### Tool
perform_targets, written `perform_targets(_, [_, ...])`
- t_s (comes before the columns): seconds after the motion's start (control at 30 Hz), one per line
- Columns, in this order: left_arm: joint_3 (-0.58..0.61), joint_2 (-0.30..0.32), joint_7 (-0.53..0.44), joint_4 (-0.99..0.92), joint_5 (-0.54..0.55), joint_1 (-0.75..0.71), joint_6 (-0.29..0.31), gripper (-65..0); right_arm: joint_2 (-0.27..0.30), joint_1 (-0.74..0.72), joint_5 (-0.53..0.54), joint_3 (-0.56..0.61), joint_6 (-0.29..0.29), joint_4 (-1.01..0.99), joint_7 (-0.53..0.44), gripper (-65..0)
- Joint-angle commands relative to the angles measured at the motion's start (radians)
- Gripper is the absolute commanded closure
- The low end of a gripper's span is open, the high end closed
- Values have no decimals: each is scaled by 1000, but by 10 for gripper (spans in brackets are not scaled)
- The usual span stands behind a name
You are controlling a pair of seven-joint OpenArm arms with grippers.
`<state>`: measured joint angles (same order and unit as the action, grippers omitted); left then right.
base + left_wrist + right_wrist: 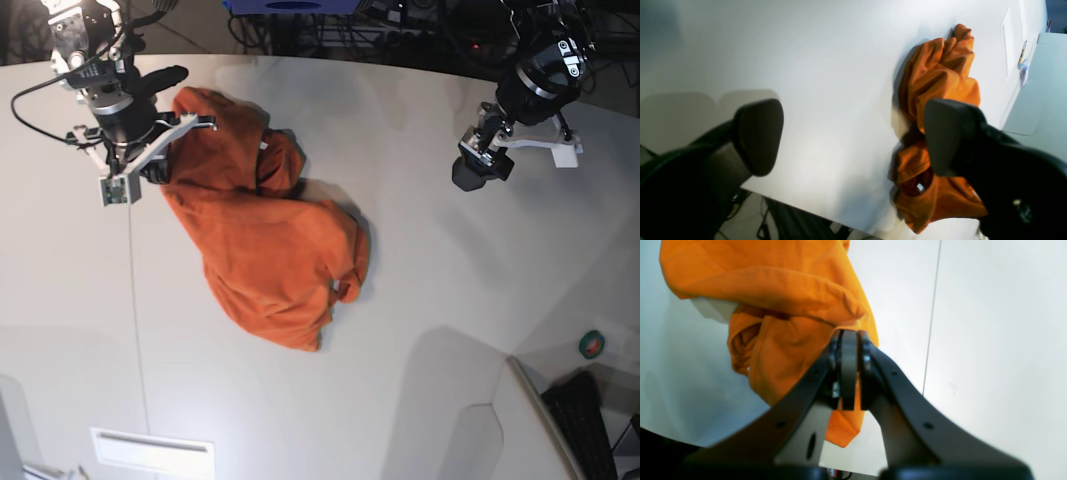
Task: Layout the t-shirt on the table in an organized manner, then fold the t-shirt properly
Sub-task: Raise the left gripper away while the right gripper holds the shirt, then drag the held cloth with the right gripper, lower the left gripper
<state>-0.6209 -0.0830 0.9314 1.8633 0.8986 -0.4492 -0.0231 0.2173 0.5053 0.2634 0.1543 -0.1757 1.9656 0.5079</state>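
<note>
The right gripper (849, 370) is pinched tight on an edge of the t-shirt (260, 240), its jaws meeting with orange cloth squeezed between them; holding one edge probably lets the arm drag the bunched cloth out flat. From there the shirt trails in a crumpled heap across the table (420, 300), beside the dark seam line (931, 330). The left gripper (853, 138) hangs well apart from the shirt, jaws spread wide and holding nothing, likely waiting to take a second edge. Nothing is laid out or folded yet.
</note>
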Motion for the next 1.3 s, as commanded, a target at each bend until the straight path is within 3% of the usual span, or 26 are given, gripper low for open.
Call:
perform_targets(0.0, [-3,-4,-12,16,17,-4,10,-638,6,3,3,-3,0,18,-21,0])
perform_targets(0.33, [-3,-30,-12,23,18,-24,10,-638,4,10,3,23,2,22,73,0])
perform_targets(0.6, [-3,-30,-12,25,20,-21,10,-638,9,3,3,124,2,22,73,0])
perform_targets(0.8, [-3,-21,-12,25,18,-4,10,-638,14,-20,1,124,2,21,73,0])
perform_targets(1.03, [6,90,-10,22,18,33,10,-638,4,-44,3,104,0,22,71,0])
perform_targets(1.27, [8,174,-7,20,18,74,10,-638,-69,-44,3,55,0,19,68,0])
